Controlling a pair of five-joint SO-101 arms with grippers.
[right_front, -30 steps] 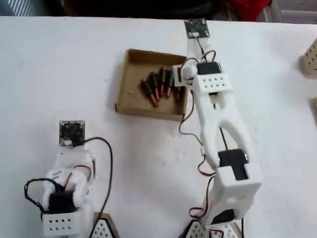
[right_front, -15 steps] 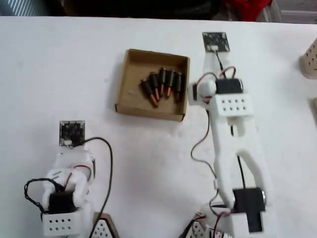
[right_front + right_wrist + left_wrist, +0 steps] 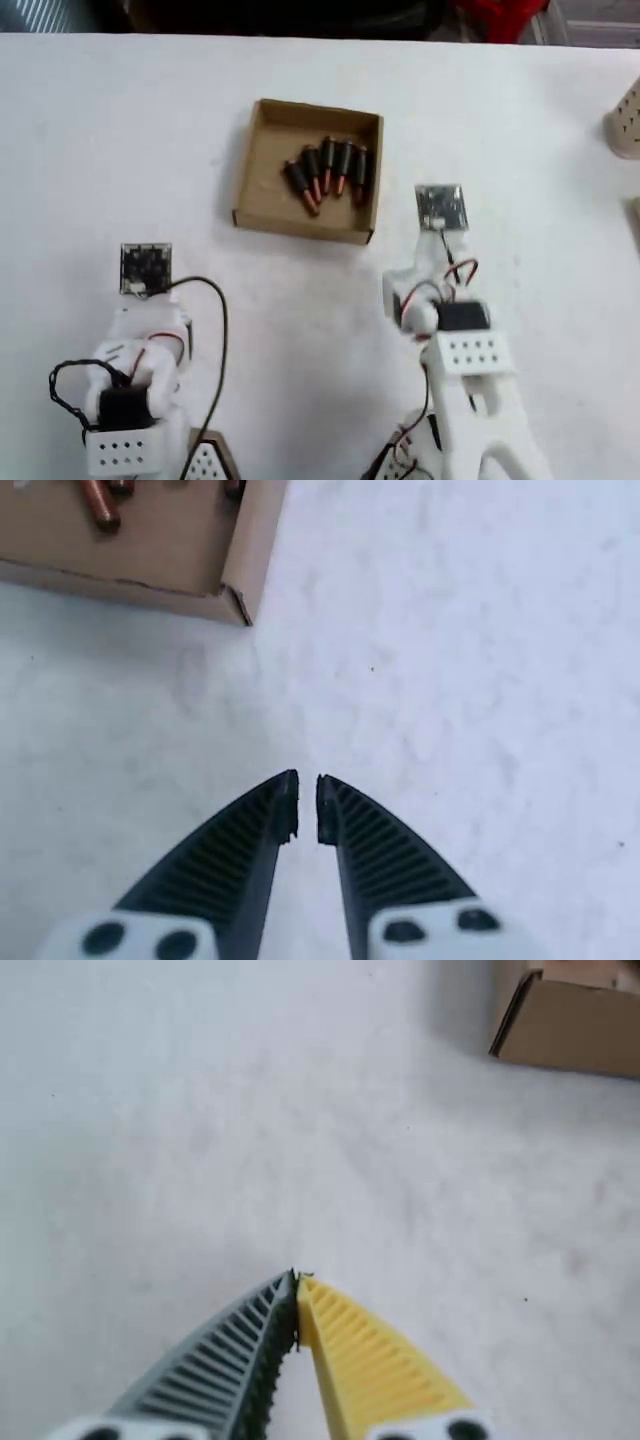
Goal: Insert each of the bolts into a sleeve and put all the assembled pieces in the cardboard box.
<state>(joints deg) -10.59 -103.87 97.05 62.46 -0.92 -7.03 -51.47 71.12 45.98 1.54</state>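
Observation:
The cardboard box (image 3: 262,175) stands at the table's middle, holding several assembled pieces (image 3: 328,172), black sleeves with copper bolt ends, lying side by side. My right arm (image 3: 445,325) sits drawn back, right of the box and nearer the table's front. Its gripper (image 3: 303,807) hangs over bare table, black fingers nearly touching and holding nothing, with the box's corner (image 3: 236,598) and the copper ends of some pieces (image 3: 100,505) ahead. My left arm (image 3: 140,330) rests at the front left. The left gripper (image 3: 297,1288) is shut and holds nothing, and a box corner (image 3: 560,1025) shows far off.
A perforated pale object (image 3: 626,120) stands at the table's right edge. Loose black and red cables (image 3: 215,320) trail from both arms. White tabletop (image 3: 120,140) lies open on all sides of the box.
My right arm has pulled back from the box's right edge toward the table's front. The left arm and the pieces in the box have not moved.

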